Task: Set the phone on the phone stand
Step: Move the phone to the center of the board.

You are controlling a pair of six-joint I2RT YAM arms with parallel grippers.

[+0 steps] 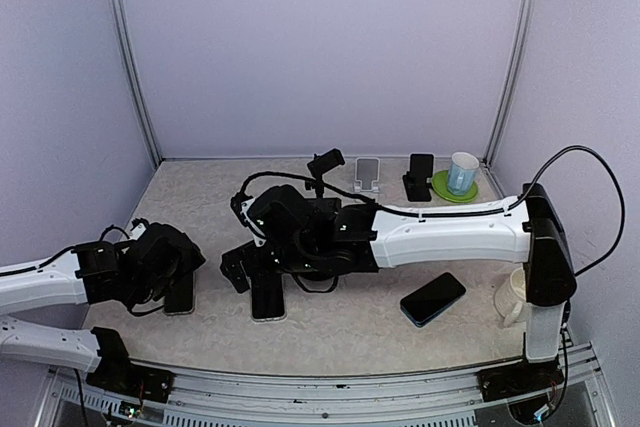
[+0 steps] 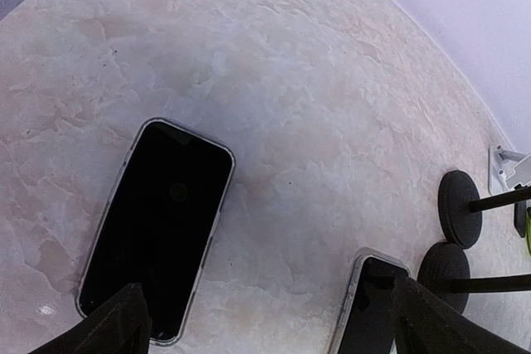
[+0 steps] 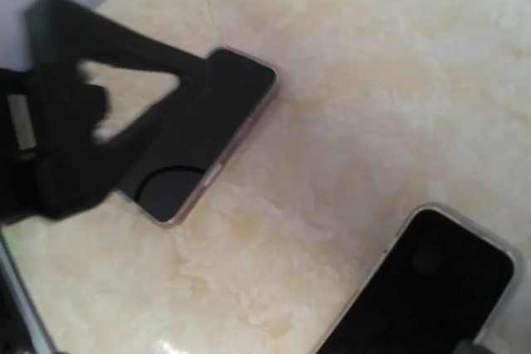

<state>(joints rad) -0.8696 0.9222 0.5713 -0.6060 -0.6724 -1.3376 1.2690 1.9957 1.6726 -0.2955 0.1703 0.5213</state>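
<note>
my left gripper (image 1: 172, 282) hangs low over the left side of the marbled beige table (image 1: 340, 337), its black fingers (image 2: 124, 325) spread wide with nothing between them. just beneath them a black-screened phone in a clear-rimmed case (image 2: 158, 230) lies flat and face up on the tabletop

my right gripper (image 1: 256, 269) reaches across to the middle of the table, jaws also wide and gripping nothing, above a second dark phone with a pale rim (image 1: 268, 300). that phone lies flat, near the first and not touching it. a dark blue phone (image 1: 433, 298) lies flat on the right, well apart from both grippers

at the back of the table stand a small silver phone stand (image 1: 367, 176), bare, and just to its right a black phone stand (image 1: 416, 189), also bare

beside the black stand, near the back right corner, a white and blue mug (image 1: 462, 173) sits upright on a round green saucer (image 1: 447, 191); i cannot tell what, if anything, is inside it. a cream mug (image 1: 509, 297) stands at the right edge, partly hidden by my right arm's upright post, and its inside cannot be made out either

none of the three flat phones touches either stand
</note>
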